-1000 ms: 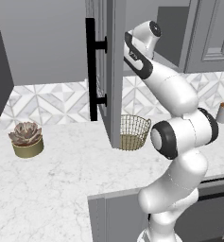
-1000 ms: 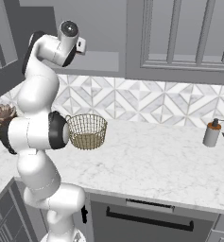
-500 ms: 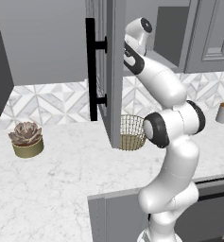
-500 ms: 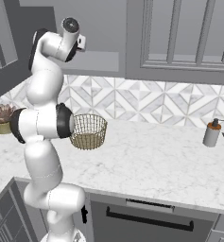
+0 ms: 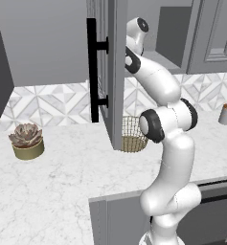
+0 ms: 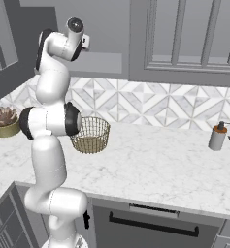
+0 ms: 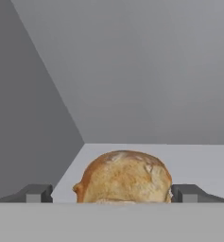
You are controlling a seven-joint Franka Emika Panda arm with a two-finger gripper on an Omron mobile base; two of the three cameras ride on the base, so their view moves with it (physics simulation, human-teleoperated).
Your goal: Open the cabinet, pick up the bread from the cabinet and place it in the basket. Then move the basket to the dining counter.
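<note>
Now the gripper (image 7: pixel 111 194) stands wide open, its 2 fingertips (image 7: pixel 35 193) flanking the bread (image 7: pixel 124 176): light, soft, crushable, best pinched gently across its middle.

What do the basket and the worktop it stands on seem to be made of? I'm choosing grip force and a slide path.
The basket looks like thin pale-gold wire mesh, see-through in the walls, with a solid tan base, possibly woven or wooden. The worktop looks like polished white marble: faint grey veins and a smooth, even surface, though it could be an imitation.
</note>
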